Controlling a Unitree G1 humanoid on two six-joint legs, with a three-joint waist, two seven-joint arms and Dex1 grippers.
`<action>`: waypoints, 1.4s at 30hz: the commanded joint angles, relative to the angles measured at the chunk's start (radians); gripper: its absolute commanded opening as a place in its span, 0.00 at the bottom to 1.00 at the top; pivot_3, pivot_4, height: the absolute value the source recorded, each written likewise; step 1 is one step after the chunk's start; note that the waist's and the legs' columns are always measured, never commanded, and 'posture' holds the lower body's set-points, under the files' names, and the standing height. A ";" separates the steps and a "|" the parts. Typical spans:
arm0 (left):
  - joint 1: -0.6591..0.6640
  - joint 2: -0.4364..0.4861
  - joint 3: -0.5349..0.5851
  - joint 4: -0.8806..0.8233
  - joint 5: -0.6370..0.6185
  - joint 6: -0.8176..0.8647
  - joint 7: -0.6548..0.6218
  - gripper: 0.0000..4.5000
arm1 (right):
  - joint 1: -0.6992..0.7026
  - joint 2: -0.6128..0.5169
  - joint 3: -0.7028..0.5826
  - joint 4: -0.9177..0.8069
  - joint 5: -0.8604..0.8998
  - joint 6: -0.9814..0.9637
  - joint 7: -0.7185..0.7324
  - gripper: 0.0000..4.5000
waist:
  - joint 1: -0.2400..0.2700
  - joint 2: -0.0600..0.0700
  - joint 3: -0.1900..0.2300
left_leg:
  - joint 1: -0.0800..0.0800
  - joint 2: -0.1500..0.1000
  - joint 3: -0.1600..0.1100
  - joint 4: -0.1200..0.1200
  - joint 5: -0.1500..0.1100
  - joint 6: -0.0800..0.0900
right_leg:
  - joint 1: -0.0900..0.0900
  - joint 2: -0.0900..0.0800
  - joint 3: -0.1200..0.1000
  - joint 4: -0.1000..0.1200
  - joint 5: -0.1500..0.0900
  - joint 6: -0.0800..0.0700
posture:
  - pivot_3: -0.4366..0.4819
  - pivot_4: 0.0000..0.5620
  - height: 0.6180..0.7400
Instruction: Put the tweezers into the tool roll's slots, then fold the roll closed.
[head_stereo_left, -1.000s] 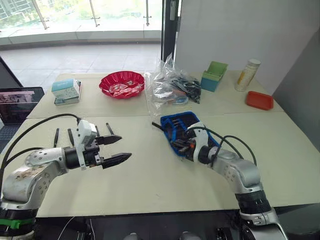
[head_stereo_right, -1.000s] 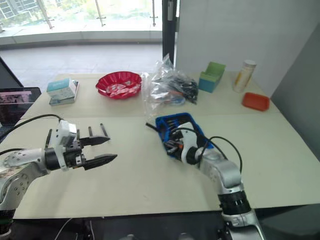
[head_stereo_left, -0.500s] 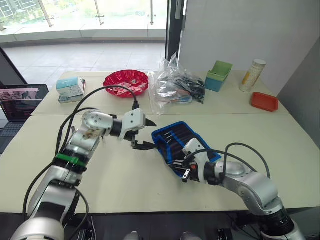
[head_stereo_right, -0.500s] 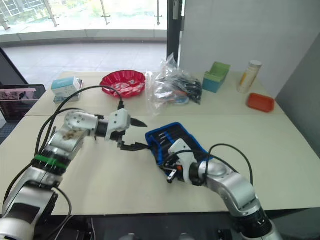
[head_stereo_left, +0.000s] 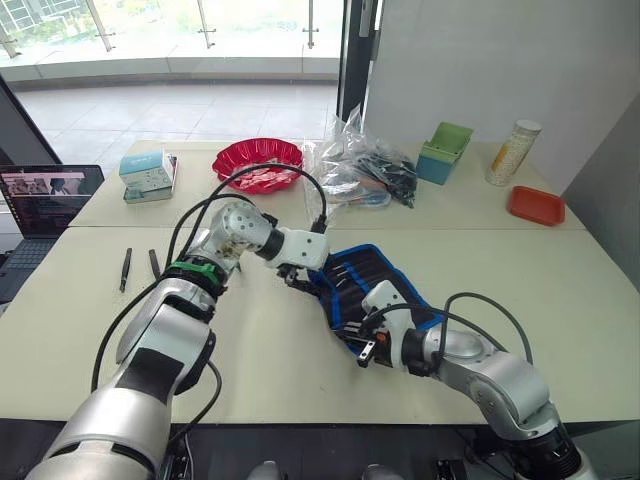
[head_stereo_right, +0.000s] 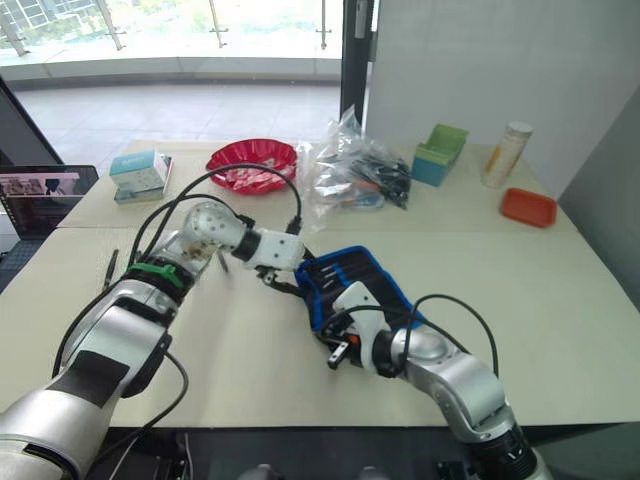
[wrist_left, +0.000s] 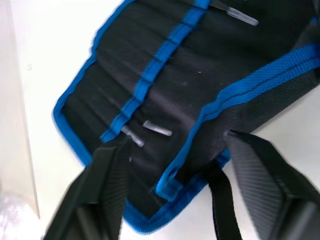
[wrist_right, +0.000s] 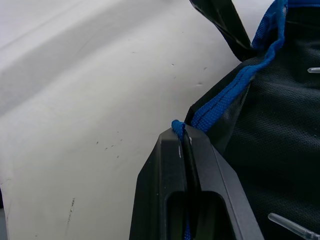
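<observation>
Black tool roll (head_stereo_left: 372, 285): right gripper (wrist_right: 185, 137) jaws pinch its blue edge; left gripper (wrist_left: 175, 165) jaws open. Two tweezers (head_stereo_left: 138, 266) at 9 o'clock on tabletop (head_stereo_left: 270, 360).

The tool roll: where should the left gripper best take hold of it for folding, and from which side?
Probably the blue-edged corner of the tool roll where the black strap leaves. That hem lies between the open fingers of the left gripper, approaching from the robot's left; the right gripper pinches the near edge.

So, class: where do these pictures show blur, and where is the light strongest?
Left wrist view: the black fabric tool roll with blue edging and the black fingers look soft. Right wrist view: the blue edging is crisp. Left eye view: daylight washes out the windows behind the table.
</observation>
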 joint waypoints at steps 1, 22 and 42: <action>-0.036 -0.004 0.012 0.030 0.021 -0.037 0.005 0.38 | 0.002 0.003 -0.008 -0.039 -0.001 -0.008 -0.007 0.00 | -0.002 0.000 0.000 | 0.000 0.000 0.000 0.000 0.000 0.000 | 0.000 0.000 0.000 0.000 0.000 0.000 | 0.48 0.27 1.00; 0.185 0.170 -0.056 -0.034 0.232 -0.446 0.237 0.00 | 0.042 -0.046 0.064 0.011 -0.002 0.000 0.078 0.14 | -0.001 0.000 0.000 | 0.001 -0.001 -0.011 0.003 0.000 0.000 | 0.001 0.000 -0.002 0.004 0.000 0.000 | 0.48 0.27 1.00; 0.199 0.188 -0.038 -0.019 0.194 -0.504 0.342 0.00 | -0.023 0.104 -0.010 0.212 0.009 -0.096 0.005 0.00 | -0.010 0.000 0.000 | 0.005 -0.001 -0.012 0.002 0.001 0.000 | 0.002 0.000 -0.003 0.006 0.000 0.000 | 0.48 0.27 1.00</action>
